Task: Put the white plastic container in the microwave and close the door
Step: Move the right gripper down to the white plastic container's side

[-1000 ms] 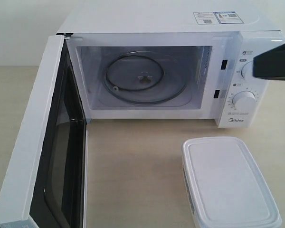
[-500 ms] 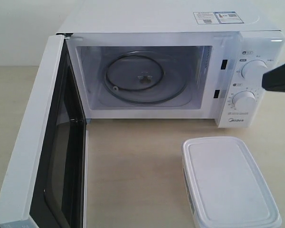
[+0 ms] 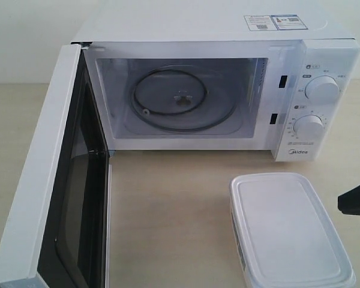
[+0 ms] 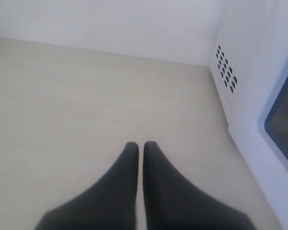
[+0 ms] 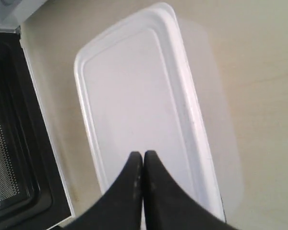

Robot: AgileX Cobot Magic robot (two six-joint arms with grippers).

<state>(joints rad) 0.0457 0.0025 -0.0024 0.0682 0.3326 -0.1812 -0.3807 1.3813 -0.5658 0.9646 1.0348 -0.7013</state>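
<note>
The white plastic container [image 3: 291, 231] lies lidded on the table in front of the microwave [image 3: 204, 36], towards the right. The door [image 3: 45, 174] stands swung wide open on the left, showing the glass turntable [image 3: 180, 99] in the bare cavity. My right gripper [image 5: 143, 154] is shut and hovers over the table to the right of the container [image 5: 134, 96], holding nothing. Only a dark piece of the right arm [image 3: 357, 203] shows at the exterior view's right edge. My left gripper [image 4: 140, 143] is shut over bare table beside the microwave's vented side [image 4: 225, 74].
The open door takes up the left front of the table, its black inner frame [image 5: 9, 143] close to the container. Two dials [image 3: 321, 90] sit on the microwave's right panel. A white wall [image 4: 110, 24] backs the table.
The right arm has dropped from in front of the upper dial to the exterior view's right edge, level with the container. Container, door and microwave have not moved.
</note>
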